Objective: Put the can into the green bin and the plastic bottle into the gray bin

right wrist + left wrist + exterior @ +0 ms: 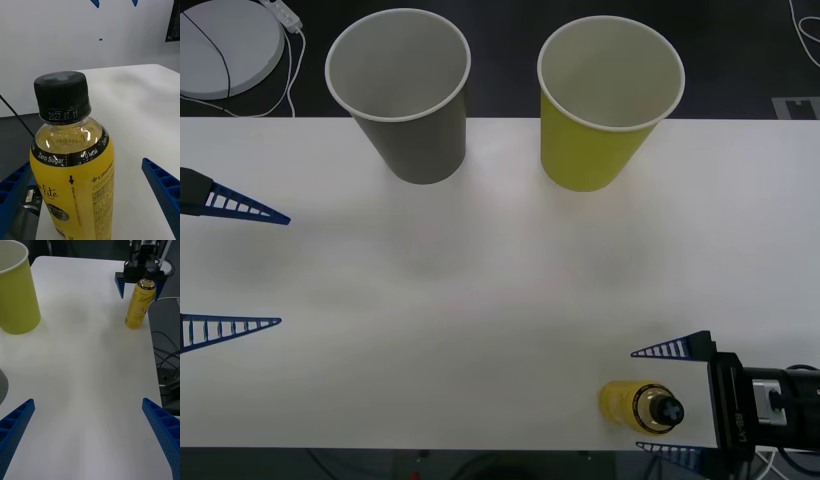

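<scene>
- While I count, one plastic bottle (641, 407) stands upright at the tabletop (480, 300) near edge, between the wide right claw (673, 400) fingers.
- Two cups at the far edge: gray bin (405, 95), green bin (605, 105).
- Left claw (235, 267) wide, well apart.

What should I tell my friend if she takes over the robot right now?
Right hand: open, fingers on either side of the plastic bottle, not yet closed on it. The bottle stands upright near the table's front edge, on the robot's right.
Left hand: open, waiting over the table's left side, holding nothing.
Gray bin and green bin stand at the table's far edge, gray to the left of green; what can be seen of their insides looks bare.
Done: nothing binned that I can see.
Left: grasp the bottle and drop it in the gray bin. I can't spot a can.
</scene>
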Motion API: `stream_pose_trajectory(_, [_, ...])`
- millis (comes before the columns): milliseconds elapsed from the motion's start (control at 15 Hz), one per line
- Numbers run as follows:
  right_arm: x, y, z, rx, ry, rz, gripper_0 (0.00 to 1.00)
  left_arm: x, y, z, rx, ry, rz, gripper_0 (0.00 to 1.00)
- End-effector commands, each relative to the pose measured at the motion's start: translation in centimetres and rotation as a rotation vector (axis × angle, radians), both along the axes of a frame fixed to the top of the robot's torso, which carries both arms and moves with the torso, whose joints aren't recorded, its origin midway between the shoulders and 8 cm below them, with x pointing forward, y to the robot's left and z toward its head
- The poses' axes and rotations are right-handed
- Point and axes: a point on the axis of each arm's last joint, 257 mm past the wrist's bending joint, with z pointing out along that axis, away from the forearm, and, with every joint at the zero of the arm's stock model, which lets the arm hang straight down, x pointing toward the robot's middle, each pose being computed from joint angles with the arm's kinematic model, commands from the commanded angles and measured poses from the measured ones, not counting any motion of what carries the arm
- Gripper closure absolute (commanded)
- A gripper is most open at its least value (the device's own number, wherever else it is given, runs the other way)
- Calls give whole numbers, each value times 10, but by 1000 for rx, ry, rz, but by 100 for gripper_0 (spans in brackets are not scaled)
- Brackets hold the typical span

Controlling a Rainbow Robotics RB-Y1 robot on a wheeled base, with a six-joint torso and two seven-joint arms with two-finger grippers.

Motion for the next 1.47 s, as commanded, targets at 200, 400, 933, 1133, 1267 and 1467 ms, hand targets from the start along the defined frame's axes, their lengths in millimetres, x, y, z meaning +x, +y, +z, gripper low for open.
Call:
stream_pose_trajectory(200, [-6,4,4,14,-5,34,0,0,0,0,0,0,0,0])
stream_pose_trajectory(400, [-10,4,7,20,-12,55,0,0,0,0,0,0,0,0])
stream_pose_trajectory(933, [-15,3,5,19,-3,58,57,0,0,0,0,0,0,0])
stream_pose_trajectory(1133, [-16,3,4,19,6,54,100,0,0,0,0,0,0,0])
stream_pose_trajectory(1267, [-17,3,4,20,7,55,100,0,0,0,0,0,0,0])
stream_pose_trajectory(1467, [-17,2,3,20,17,52,100,0,0,0,0,0,0,0])
